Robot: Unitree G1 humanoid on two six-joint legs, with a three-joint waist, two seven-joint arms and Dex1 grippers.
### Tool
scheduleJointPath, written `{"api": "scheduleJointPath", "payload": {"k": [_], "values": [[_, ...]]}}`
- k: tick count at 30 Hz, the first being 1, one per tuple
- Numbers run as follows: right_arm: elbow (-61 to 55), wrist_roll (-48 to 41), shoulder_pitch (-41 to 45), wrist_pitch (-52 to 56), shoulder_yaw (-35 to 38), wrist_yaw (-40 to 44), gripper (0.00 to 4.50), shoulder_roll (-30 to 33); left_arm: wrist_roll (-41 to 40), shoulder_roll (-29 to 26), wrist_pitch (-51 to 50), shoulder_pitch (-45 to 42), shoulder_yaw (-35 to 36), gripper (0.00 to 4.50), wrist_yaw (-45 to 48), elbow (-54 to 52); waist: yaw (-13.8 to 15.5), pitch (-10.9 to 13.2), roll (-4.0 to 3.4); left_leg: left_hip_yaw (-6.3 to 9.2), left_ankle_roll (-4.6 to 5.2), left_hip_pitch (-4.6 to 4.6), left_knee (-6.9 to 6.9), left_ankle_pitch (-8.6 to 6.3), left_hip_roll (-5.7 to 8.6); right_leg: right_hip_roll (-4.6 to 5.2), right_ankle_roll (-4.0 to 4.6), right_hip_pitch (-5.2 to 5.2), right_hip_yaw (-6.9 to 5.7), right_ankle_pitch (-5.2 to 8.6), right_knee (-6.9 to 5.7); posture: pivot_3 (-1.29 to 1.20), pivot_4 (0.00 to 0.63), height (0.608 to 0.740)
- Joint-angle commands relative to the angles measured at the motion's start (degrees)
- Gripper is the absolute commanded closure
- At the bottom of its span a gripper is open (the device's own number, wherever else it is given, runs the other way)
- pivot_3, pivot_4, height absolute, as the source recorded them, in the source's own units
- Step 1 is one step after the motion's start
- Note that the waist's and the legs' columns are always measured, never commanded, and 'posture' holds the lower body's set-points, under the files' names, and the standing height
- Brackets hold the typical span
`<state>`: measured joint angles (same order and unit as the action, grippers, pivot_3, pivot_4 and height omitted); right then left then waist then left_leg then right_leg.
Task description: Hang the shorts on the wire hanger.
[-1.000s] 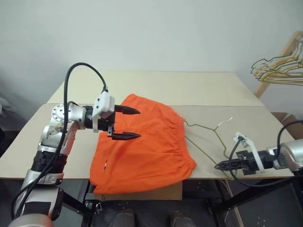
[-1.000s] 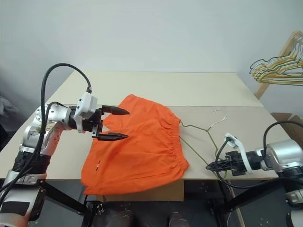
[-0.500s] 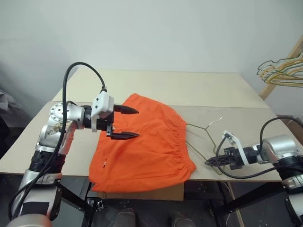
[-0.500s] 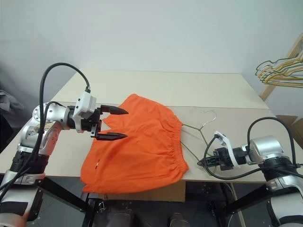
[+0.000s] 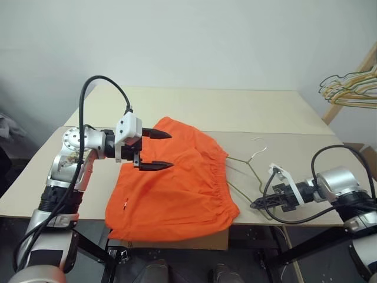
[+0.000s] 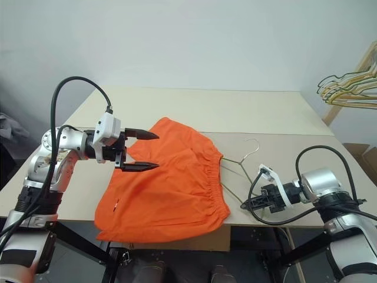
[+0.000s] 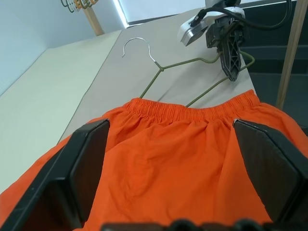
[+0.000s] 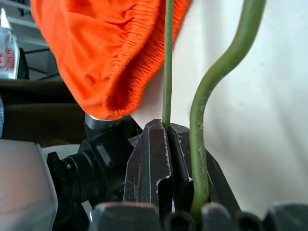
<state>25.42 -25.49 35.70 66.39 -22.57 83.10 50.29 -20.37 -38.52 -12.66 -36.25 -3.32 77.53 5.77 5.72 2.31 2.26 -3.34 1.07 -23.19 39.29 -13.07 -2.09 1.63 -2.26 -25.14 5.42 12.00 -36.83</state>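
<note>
The right hand point(image 6: 246, 204) is clamped on the hanger point(image 6: 234, 160), likely to feed it into the waistband of the shorts point(image 6: 171, 183) lying flat on the tabletop point(image 6: 235, 112), while the left hand point(image 6: 144, 150) hovers spread above them, ready to pinch.

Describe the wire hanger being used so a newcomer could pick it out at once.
On the tan table, look just right of the orange shorts. The wire hanger lies flat there, its near corner pinched in the right gripper. It is single and grey-green, unlike the yellow and green bunch hanging beyond the table.
</note>
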Motion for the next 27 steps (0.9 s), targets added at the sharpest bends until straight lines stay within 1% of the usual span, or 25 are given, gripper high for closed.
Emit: {"api": "scheduleJointPath", "payload": {"k": [1, 4, 8, 9, 11, 13, 17, 20, 25, 27], "values": [[-0.9, -0.3, 1.8, -1.1, -0.7, 4.6, 4.50, 0.7, -0.1, -0.2, 1.0, -1.4, 0.8, 0.05, -0.9, -0.9, 0.0, 0.0, 0.00, 0.00, 0.00, -0.01, 0.00, 0.00, 0.00, 0.00, -0.01, -0.01, 0.00, -0.01, 0.01, 0.24, 0.000, 0.740], [0.6, 0.4, 2.4, -0.9, -0.7, 4.0, 4.50, -0.4, -0.5, -0.7, 0.8, -0.9, 1.1, 0.05, -0.8, -1.3, 0.2, 0.0, 0.00, 0.00, 0.00, -0.04, 0.00, 0.00, 0.00, 0.00, -0.04, -0.01, 0.00, -0.02, 0.02, 0.25, 0.000, 0.740], [10.3, 3.0, 7.0, 0.8, 1.0, -2.7, 4.50, -7.2, -0.4, -0.8, 1.0, -0.5, 1.0, 0.05, -0.9, -1.4, -0.1, 0.0, 0.01, -0.03, 0.00, 0.03, 0.00, 0.00, -0.04, -0.06, 0.02, 0.00, 0.03, -0.03, 0.00, 0.25, 0.000, 0.740], [10.7, 3.2, 7.2, 0.7, 1.0, -2.7, 4.50, -7.7, -0.3, -0.8, 1.0, -0.5, 1.0, 0.05, -1.0, -1.5, 0.0, 0.0, 0.01, -0.02, 0.00, 0.02, 0.00, 0.00, -0.06, -0.09, 0.07, -0.02, 0.03, -0.04, 0.00, 0.26, 0.000, 0.740], [7.6, 2.5, 6.0, 0.2, -0.4, 0.7, 4.50, -6.5, -0.4, -0.9, 1.0, -0.3, 1.1, 0.05, -1.1, -1.8, 0.5, 0.0, -0.03, 0.04, -0.01, 0.01, 0.00, 0.01, -0.07, -0.12, 0.07, -0.04, 0.00, -0.05, -0.09, 0.26, 0.000, 0.740], [6.3, 2.3, 5.4, 0.2, -1.0, 2.2, 4.50, -5.7, -0.4, -1.1, 1.0, -0.2, 1.2, 0.05, -1.1, -1.9, 1.2, 0.0, -0.03, 0.04, -0.01, -0.03, 0.00, 0.01, -0.06, -0.11, 0.04, -0.08, 0.00, -0.05, -0.12, 0.26, 0.000, 0.740], [11.4, 2.5, 7.7, -0.2, 4.0, -1.8, 4.50, -7.5, -0.4, -1.2, 1.1, 0.1, 1.3, 0.05, -1.4, -2.1, 1.6, 0.0, -0.03, 0.02, -0.02, -0.09, 0.00, 0.00, -0.06, -0.10, 0.04, -0.10, -0.02, -0.04, -0.03, 0.26, 0.000, 0.740], [11.3, 2.6, 8.3, -0.6, 6.1, -3.3, 4.50, -7.0, -0.4, -1.2, 1.0, -0.1, 1.2, 0.05, -1.4, -2.0, 1.6, 0.0, -0.03, 0.01, -0.02, -0.09, 0.00, 0.00, -0.07, -0.10, 0.04, -0.11, -0.01, -0.05, -0.04, 0.24, 0.000, 0.740], [3.4, 1.3, 6.5, 1.1, 7.7, -2.6, 4.50, -2.2, 0.0, -0.3, 1.6, -1.6, 0.7, 0.05, -1.6, -0.1, 1.5, 0.0, -0.05, 0.02, -0.02, -0.12, 0.00, 0.00, -0.08, -0.10, 0.04, -0.15, -0.02, -0.04, -0.05, 0.22, 0.000, 0.740], [1.9, 1.0, 5.2, 1.7, 7.6, -2.5, 4.50, -0.8, 0.2, 0.2, 2.0, -2.0, 0.4, 0.05, -1.6, 0.4, 1.5, 0.0, -0.04, 0.01, -0.02, -0.13, 0.00, 0.00, -0.08, -0.10, 0.05, -0.14, -0.02, -0.03, -0.02, 0.22, 0.000, 0.740]]}}
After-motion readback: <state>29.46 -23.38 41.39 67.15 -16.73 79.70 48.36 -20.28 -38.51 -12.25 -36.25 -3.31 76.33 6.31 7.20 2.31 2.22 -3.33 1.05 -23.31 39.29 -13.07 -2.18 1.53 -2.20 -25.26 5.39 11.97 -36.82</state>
